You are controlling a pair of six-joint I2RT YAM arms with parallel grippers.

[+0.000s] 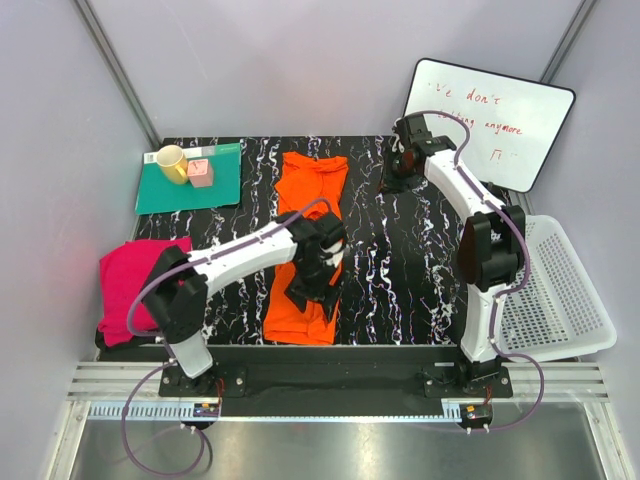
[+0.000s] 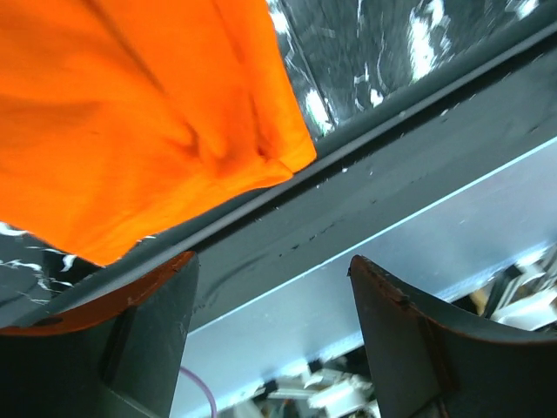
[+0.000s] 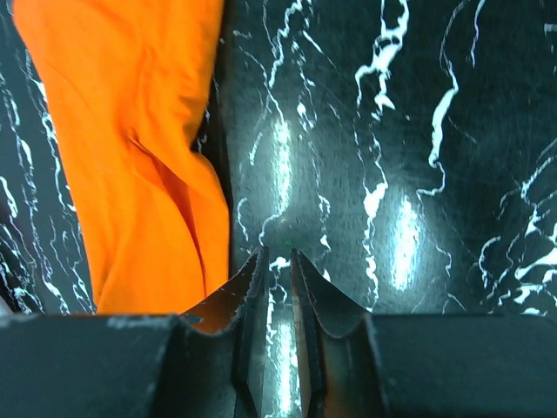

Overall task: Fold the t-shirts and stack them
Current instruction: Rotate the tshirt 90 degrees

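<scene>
The orange t-shirt (image 1: 310,230) lies as a long narrow strip down the middle of the black marbled table (image 1: 400,270). Its near corner shows in the left wrist view (image 2: 130,113), and its edge shows in the right wrist view (image 3: 130,148). The magenta-pink t-shirt (image 1: 132,285) lies folded at the table's near left corner. My left gripper (image 1: 310,290) hovers over the near part of the orange shirt, jaws wide open and empty (image 2: 271,261). My right gripper (image 1: 396,170) is at the back, just right of the orange shirt, jaws shut on nothing (image 3: 277,254) over bare table.
A teal-green mat (image 1: 225,185) at the back left carries a yellow mug (image 1: 171,162) and a small pink block (image 1: 200,173). A whiteboard (image 1: 490,120) leans at the back right. A white perforated basket (image 1: 555,300) sits off the right edge.
</scene>
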